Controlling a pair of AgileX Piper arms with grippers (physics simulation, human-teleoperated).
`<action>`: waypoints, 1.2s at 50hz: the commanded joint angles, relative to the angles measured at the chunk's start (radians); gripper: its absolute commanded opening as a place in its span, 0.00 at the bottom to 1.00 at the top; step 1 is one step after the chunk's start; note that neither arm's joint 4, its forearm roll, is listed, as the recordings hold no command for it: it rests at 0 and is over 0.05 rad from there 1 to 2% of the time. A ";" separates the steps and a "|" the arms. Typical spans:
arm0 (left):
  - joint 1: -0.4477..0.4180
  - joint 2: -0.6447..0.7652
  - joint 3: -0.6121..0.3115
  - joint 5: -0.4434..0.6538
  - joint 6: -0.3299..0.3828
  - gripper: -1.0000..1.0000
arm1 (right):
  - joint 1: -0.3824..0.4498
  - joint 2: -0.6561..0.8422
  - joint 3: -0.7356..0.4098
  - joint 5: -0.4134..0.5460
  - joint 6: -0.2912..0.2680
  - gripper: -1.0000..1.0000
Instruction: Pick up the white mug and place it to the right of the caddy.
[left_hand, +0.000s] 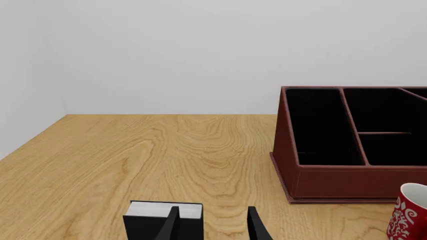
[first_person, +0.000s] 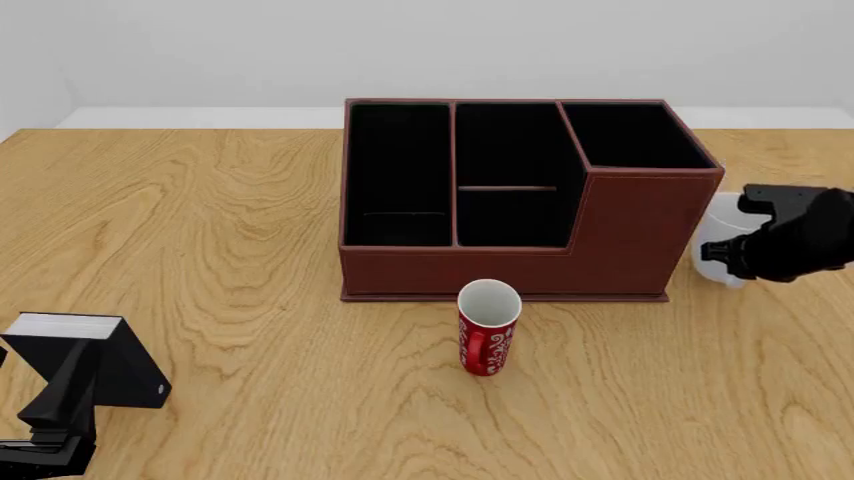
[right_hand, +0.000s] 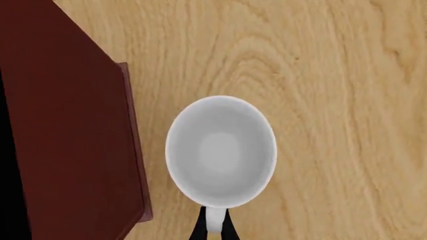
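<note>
Nearest us, our left hand idles by the small black box, its fingers narrowly parted on nothing. Farther out, our right hand pinches the handle of the white mug, upright just right of the caddy. We judge placement nearly done; releasing and retreating remain, though we cannot tell whether it rests on the counter.

The worktop is light wood with clear grain and fills most of the front frame. The caddy stands on it at the upper centre. A red mug stands upright just below it. The white mug sits beside the caddy's right end. A black box stands at lower left.
</note>
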 joint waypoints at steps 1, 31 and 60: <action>0.000 0.000 0.000 0.000 0.000 1.00 | -0.001 0.036 0.005 -0.023 0.003 0.00; 0.000 0.000 0.000 0.000 0.000 1.00 | -0.016 0.075 0.011 -0.045 -0.002 0.00; 0.000 0.000 0.000 0.000 0.000 1.00 | -0.016 0.058 0.031 -0.051 -0.005 1.00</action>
